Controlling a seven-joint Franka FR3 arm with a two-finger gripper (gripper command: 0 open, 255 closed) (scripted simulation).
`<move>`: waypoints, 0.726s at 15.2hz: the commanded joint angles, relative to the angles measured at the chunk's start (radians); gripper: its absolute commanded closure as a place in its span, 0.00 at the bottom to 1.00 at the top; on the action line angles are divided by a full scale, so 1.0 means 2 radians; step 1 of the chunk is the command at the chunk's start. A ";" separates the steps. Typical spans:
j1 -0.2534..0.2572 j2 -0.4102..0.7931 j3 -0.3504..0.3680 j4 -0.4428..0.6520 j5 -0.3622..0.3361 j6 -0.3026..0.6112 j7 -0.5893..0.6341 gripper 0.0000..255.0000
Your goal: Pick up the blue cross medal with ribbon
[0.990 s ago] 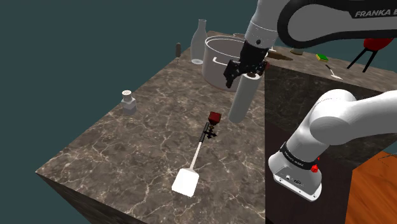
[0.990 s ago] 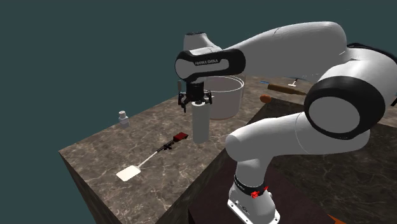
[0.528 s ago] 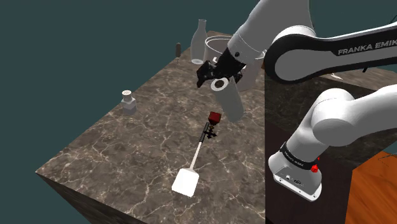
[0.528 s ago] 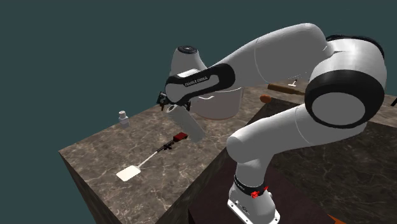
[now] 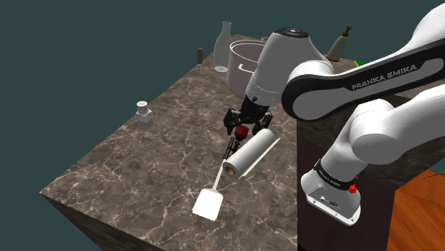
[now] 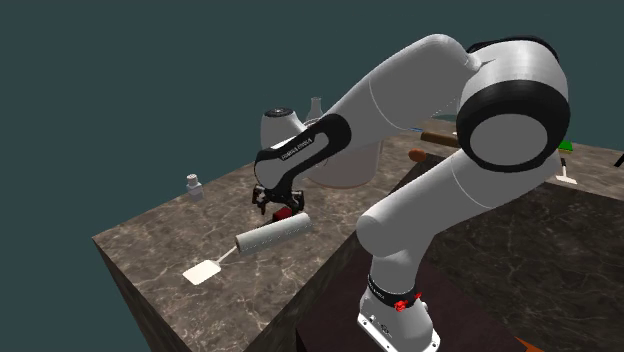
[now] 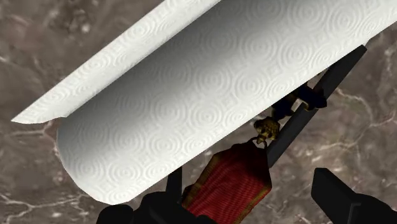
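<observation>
The medal lies on the marble table [image 5: 142, 164]: a red ribbon [image 7: 232, 181] with a gold ring and a dark blue cross [image 7: 306, 98] half hidden under a white paper-towel roll [image 7: 210, 83]. The roll [image 5: 249, 153] lies on its side, covering part of the medal [image 5: 242, 131] and part of a spatula's handle. My gripper [image 5: 246, 125] hangs low over the ribbon end, open. In the wrist view the ribbon sits between my fingers [image 7: 347, 197], nearer one of them, not clasped. From the second exterior view the gripper [image 6: 272, 203] is just above the roll [image 6: 272, 233] and the ribbon [image 6: 285, 213].
A white spatula [image 5: 209, 203] points toward the table's near edge. A large pot [image 5: 246, 60] and a glass bottle [image 5: 223, 46] stand at the far end, and a small jar [image 5: 145, 113] near the shoulder view's left edge. The stand rises to the right.
The roll stood upright a second ago, then tipped, and now lies flat across the medal. My gripper came down from the roll's top to just above the ribbon.
</observation>
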 commanded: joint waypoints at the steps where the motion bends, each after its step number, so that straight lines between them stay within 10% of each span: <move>1: -0.001 0.013 0.006 -0.007 0.002 0.015 0.002 0.00; 4: -0.001 0.017 0.007 -0.009 0.002 0.021 0.003 0.00; 5: -0.001 0.019 0.008 -0.006 0.002 0.020 0.005 1.00; 11: -0.003 0.023 0.009 -0.004 0.000 0.023 0.005 1.00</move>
